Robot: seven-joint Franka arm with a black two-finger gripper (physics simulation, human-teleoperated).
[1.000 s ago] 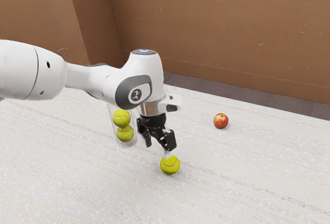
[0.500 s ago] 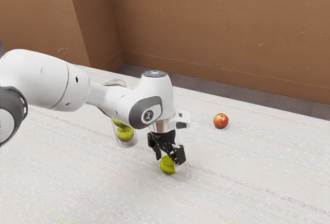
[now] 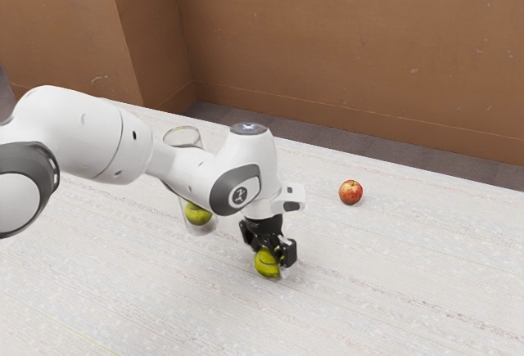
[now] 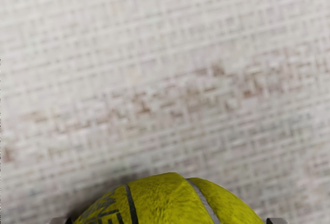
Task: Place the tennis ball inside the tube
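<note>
My gripper (image 3: 270, 256) is low over the table, its open fingers on either side of a yellow-green tennis ball (image 3: 266, 264). In the wrist view the ball (image 4: 167, 201) bulges up at the lower edge, and the gripper (image 4: 168, 221) has a fingertip at each side of it. The ball rests on the table. A clear tube (image 3: 185, 137) stands partly behind my arm, toward the exterior view's left; a tennis ball (image 3: 196, 214) shows low inside it, and its middle is hidden by the arm.
A red apple (image 3: 350, 192) lies on the pale table (image 3: 393, 282), toward the exterior view's right from the gripper. A brown wall (image 3: 344, 53) rises beyond the table's far edge.
My hand has moved toward the exterior view's right and down, bringing the fingers around the loose ball. The arm now covers the upper ball in the tube. The apple has stayed put.
</note>
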